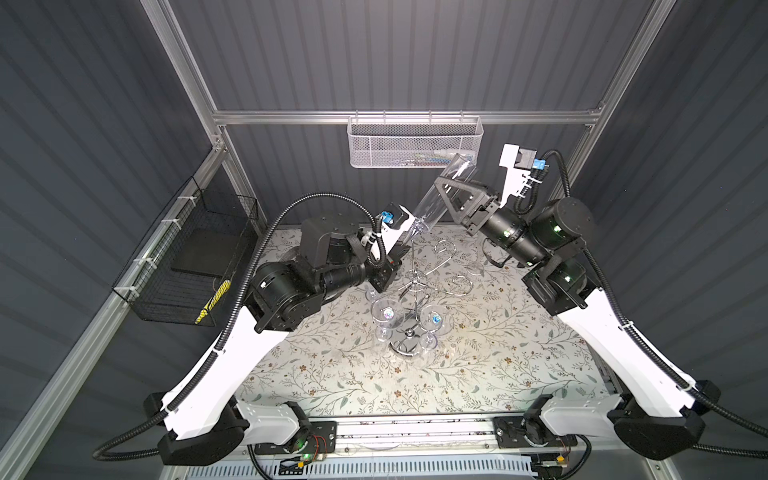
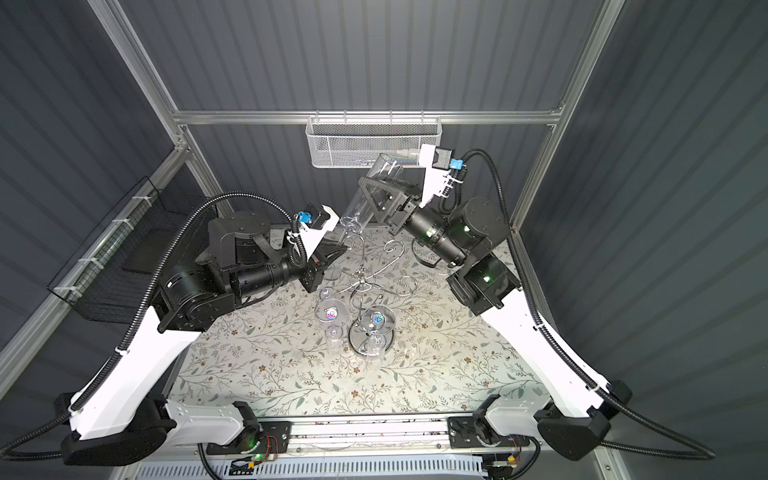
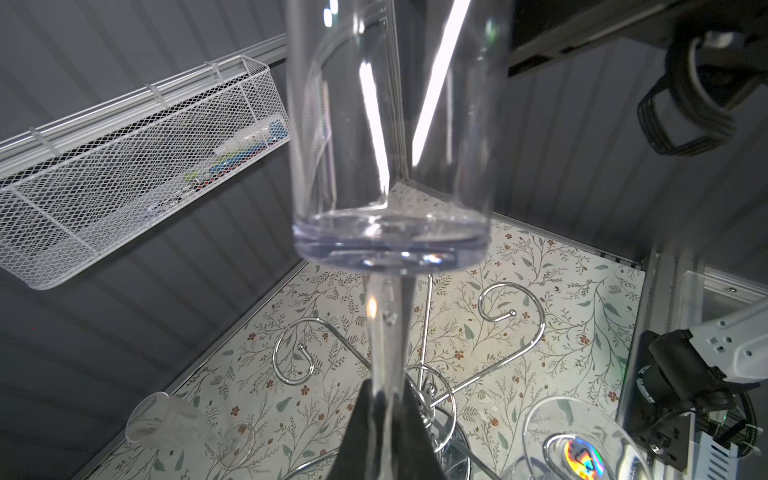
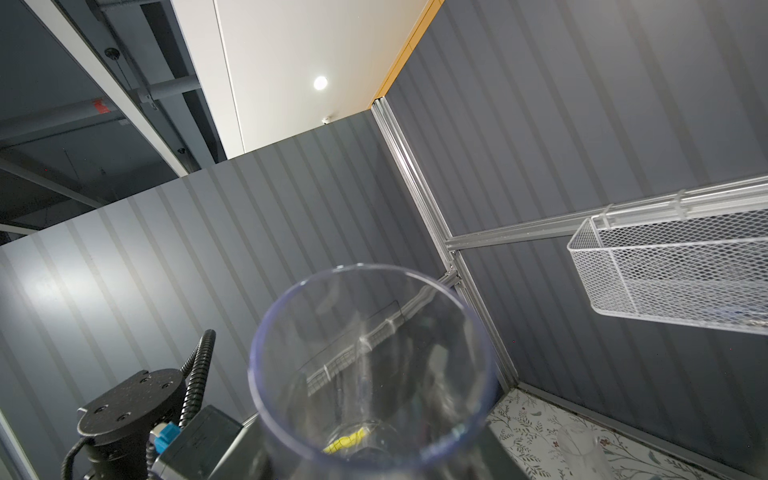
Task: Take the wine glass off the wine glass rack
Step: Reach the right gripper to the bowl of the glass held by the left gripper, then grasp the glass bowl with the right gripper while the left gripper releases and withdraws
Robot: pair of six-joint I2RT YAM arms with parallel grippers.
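A tall clear wine glass (image 1: 424,208) (image 2: 357,208) hangs tilted in the air above the back of the table, off the wine glass rack (image 1: 409,343) (image 2: 372,336). My left gripper (image 1: 405,249) (image 3: 384,415) is shut on its thin stem (image 3: 386,332). My right gripper (image 1: 451,193) (image 2: 380,193) (image 4: 374,457) has its jaws on both sides of the bowl (image 4: 374,353), shut on it. The chrome rack stands mid-table with curled arms (image 3: 511,299) below the glass. Two more glasses (image 1: 388,313) (image 1: 436,318) hang from its front arms.
A white mesh basket (image 1: 415,141) hangs on the back rail just behind the raised glass. A black wire basket (image 1: 187,257) is fixed to the left frame. One loose glass (image 3: 166,419) lies on the floral cloth by the left arm, another (image 4: 577,444) stands near the right arm.
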